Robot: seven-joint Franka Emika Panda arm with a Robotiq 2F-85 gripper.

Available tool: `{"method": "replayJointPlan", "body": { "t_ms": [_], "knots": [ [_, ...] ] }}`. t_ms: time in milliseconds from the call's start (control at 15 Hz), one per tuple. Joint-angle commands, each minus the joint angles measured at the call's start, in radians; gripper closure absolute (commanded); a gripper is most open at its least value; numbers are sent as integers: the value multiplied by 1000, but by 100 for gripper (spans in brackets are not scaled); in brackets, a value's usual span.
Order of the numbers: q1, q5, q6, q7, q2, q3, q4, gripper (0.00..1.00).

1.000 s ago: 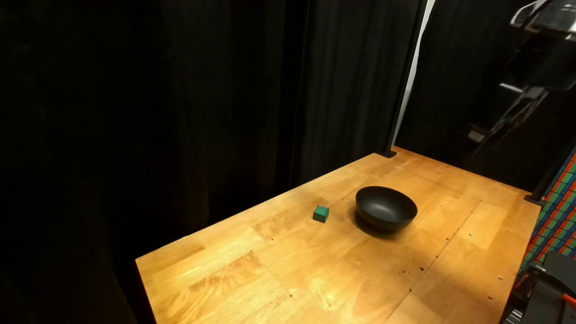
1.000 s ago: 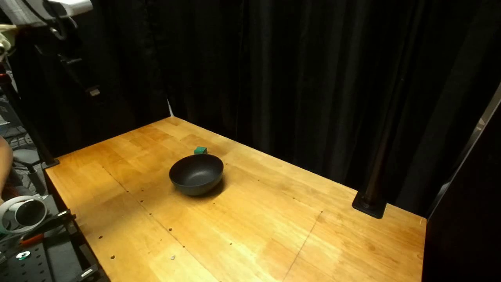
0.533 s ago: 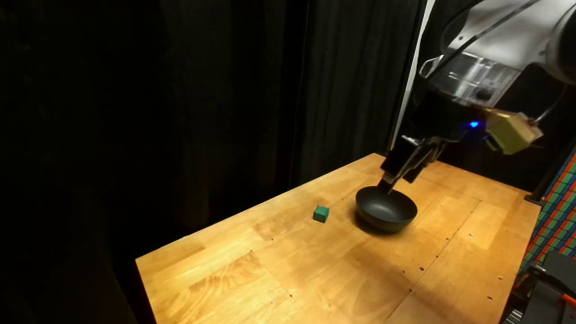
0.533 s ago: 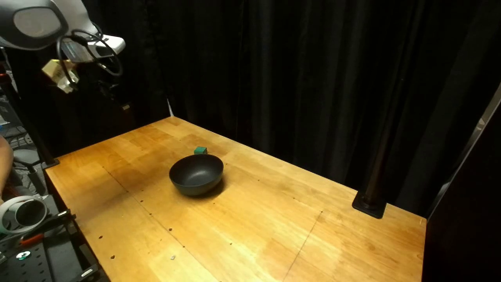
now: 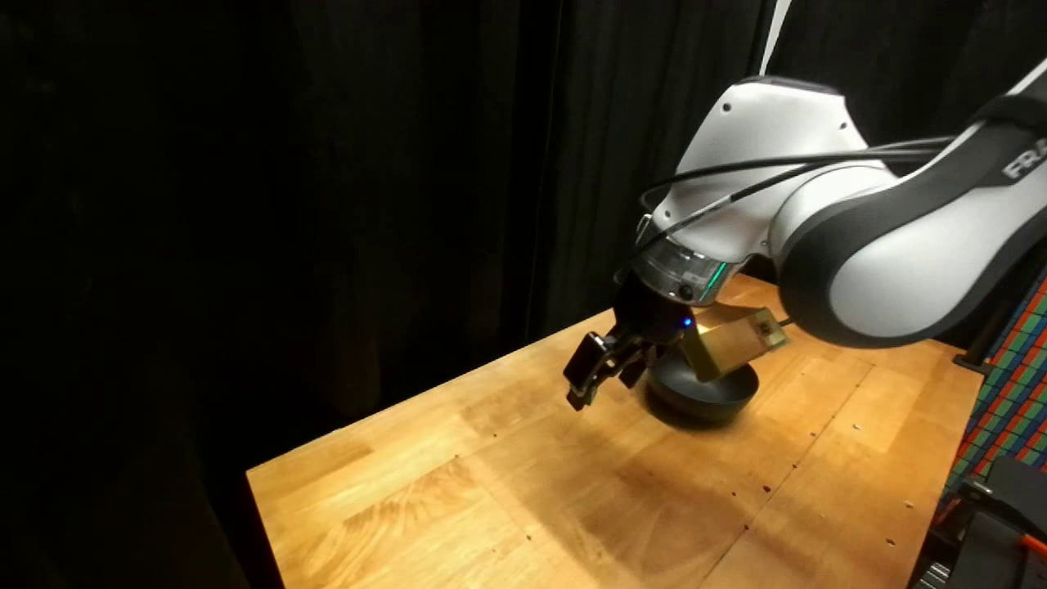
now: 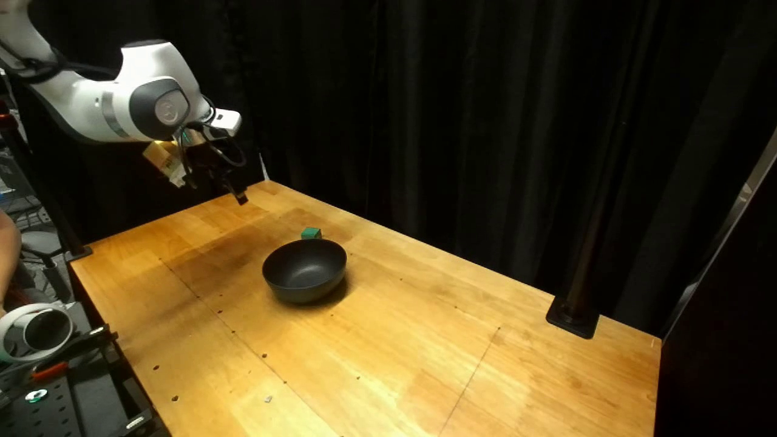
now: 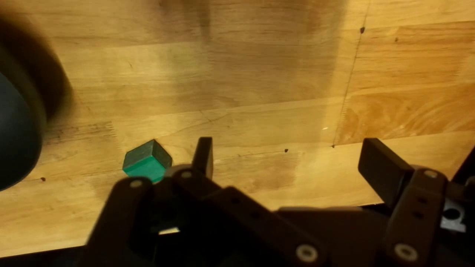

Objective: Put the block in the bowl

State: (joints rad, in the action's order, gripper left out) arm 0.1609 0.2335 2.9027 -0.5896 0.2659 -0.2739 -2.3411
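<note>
Block (image 7: 147,162), a green cube with flat sides, sits on the wood table (image 6: 425,340), near the round black bowl (image 6: 301,295) but apart from it. Over the table, the gripper (image 7: 287,157) hangs with its jaws wide apart, and in the wrist view the cube shows outside the gap. On the white and gray arm (image 5: 916,262) are the letters "FRA" (image 5: 1025,161), cut off.

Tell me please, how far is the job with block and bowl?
Done: no transfer yet; the green block lies on the table, outside the bowl.
In hand: probably the approach; the open gripper hovers, holding nothing.
Left: aligning, because the block is outside the fingers, then grasping and placing.
</note>
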Motion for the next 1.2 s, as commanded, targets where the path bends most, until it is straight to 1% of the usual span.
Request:
{"method": "replayJointPlan", "body": {
  "t_ms": [0,133,333,400,467,600,800,933,1133],
  "knots": [
    [121,166,3,-145,183,146,189,0],
    [187,226,-9,-210,261,229,276,0],
    [238,243,-24,-248,352,304,377,0],
    [293,169,-22,-198,372,364,394,0],
    [301,156,-31,-194,390,381,414,0],
    [337,141,-39,-202,415,444,443,0],
    [363,127,-55,-205,436,507,473,0],
    [359,114,-81,-198,442,526,487,0],
    [319,93,-133,-178,443,511,490,0]
  ]
}}
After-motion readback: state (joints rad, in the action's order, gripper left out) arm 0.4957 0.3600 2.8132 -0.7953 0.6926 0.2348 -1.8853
